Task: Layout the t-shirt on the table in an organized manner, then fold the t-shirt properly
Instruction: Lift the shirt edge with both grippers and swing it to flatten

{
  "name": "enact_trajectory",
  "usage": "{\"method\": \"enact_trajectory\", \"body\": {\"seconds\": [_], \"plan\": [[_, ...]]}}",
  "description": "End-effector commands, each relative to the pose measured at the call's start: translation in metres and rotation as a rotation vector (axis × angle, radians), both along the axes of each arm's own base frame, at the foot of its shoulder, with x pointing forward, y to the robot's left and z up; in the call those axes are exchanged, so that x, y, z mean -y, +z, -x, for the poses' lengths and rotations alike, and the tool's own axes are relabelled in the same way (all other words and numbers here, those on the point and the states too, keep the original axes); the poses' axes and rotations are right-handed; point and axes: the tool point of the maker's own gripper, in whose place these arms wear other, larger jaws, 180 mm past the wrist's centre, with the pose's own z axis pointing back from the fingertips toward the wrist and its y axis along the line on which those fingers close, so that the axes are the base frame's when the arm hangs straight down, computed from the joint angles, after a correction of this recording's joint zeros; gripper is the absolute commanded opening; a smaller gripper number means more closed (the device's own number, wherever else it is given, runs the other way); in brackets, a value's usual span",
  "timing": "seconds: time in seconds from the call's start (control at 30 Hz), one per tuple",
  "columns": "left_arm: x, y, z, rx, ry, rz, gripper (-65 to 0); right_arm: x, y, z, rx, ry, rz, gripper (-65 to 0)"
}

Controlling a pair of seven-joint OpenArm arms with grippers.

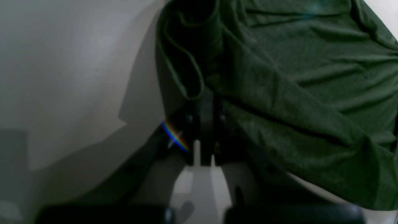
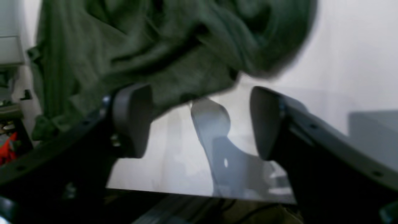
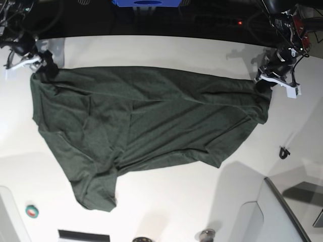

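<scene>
The dark green t-shirt (image 3: 146,116) lies spread and wrinkled across the white table (image 3: 166,206), with one sleeve trailing toward the front left. At the shirt's right corner in the base view, my left gripper (image 3: 264,83) is shut on the cloth. The left wrist view shows its fingers pressed together under a pinched fold of the t-shirt (image 1: 295,77). My right gripper (image 3: 46,66) is at the shirt's far left corner. In the right wrist view the right gripper (image 2: 200,121) is open, with bare table between the pads and the t-shirt (image 2: 155,46) bunched just beyond the fingertips.
A small teal and red roll (image 3: 32,211) lies near the front left edge. A small dark clip (image 3: 284,152) sits right of the shirt. A grey bin (image 3: 282,212) stands at the front right corner. The table's far edge runs close behind both grippers.
</scene>
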Motion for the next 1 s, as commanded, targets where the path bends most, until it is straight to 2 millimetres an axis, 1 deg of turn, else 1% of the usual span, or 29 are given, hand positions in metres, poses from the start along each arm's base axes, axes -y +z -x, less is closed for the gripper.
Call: {"method": "enact_trajectory", "body": {"seconds": [0.0, 0.1, 0.17, 0.3, 0.37, 0.53, 0.7, 0.73, 0.87, 0.97], "plan": [[-0.007, 0.011, -0.008, 0.040, 0.001, -0.015, -65.0, 0.010, 0.001, 0.003, -0.010, 0.007, 0.022, -15.5], [-0.007, 0.011, -0.007, 0.039, 0.002, -0.014, -65.0, 0.011, -0.003, 0.004, -0.008, -0.015, 0.013, -15.5], [-0.007, 0.011, -0.007, 0.040, 0.003, -0.014, -65.0, 0.010, -0.006, 0.000, 0.002, -0.037, 0.001, -15.5], [-0.007, 0.010, -0.007, 0.038, 0.004, -0.014, -65.0, 0.003, -0.020, -0.004, -0.019, -0.063, -0.057, -15.5], [-0.008, 0.010, -0.007, 0.039, 0.005, -0.014, -65.0, 0.001, -0.023, -0.003, -0.026, -0.068, -0.068, -15.6], [-0.010, 0.010, -0.005, 0.037, 0.010, -0.015, -65.0, 0.006, -0.022, -0.006, -0.004, -0.091, -0.053, -15.6], [-0.009, 0.010, -0.006, 0.036, 0.007, -0.015, -65.0, 0.006, -0.022, -0.007, -0.002, -0.090, -0.051, -15.9], [-0.009, 0.010, -0.006, 0.036, 0.007, -0.015, -65.0, 0.006, -0.022, -0.007, 0.000, -0.091, -0.050, -16.8], [-0.009, 0.010, -0.006, 0.036, 0.007, -0.015, -65.0, 0.006, -0.021, -0.012, 0.008, -0.091, -0.052, -26.1], [-0.009, 0.010, -0.006, 0.037, 0.008, -0.015, -65.0, 0.006, -0.020, -0.014, 0.012, -0.090, -0.051, -25.7]]}}
